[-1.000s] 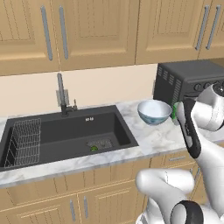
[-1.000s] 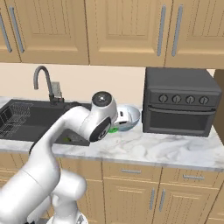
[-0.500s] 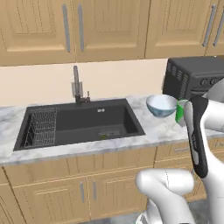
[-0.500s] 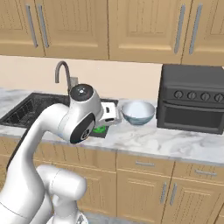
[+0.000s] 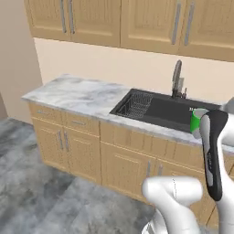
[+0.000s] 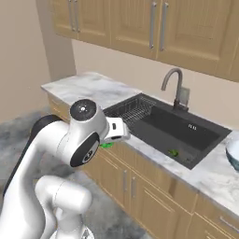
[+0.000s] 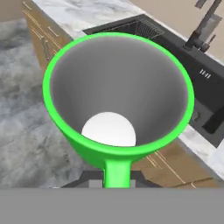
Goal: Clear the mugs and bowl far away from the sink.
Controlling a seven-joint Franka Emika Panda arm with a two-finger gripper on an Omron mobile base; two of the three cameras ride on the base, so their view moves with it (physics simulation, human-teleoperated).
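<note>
My gripper [image 7: 117,180] is shut on the handle of a green mug [image 7: 118,94] with a grey inside and a white bottom. The mug hangs in the air in front of the counter, its mouth facing the hand camera. In the left base view the mug [image 5: 196,120] shows as a green patch beside my forearm, before the sink [image 5: 164,109]. The dark sink [image 6: 172,127], with its wire rack and tall faucet [image 6: 173,84], lies to the right of the hand [image 6: 114,133]. The pale bowl [image 6: 233,156] peeks in at the right edge, on the counter beyond the sink.
A marble counter [image 5: 73,93] stretches left of the sink to a wall corner. Wooden cabinets [image 5: 77,141] run below it and more hang above. A small green thing [image 6: 173,152] lies in the sink basin. Grey floor [image 5: 41,192] spreads to the left.
Both base views have swung left along the counter: the sink now sits at the right and the toaster oven has left the picture. The mug stays in my grip.
</note>
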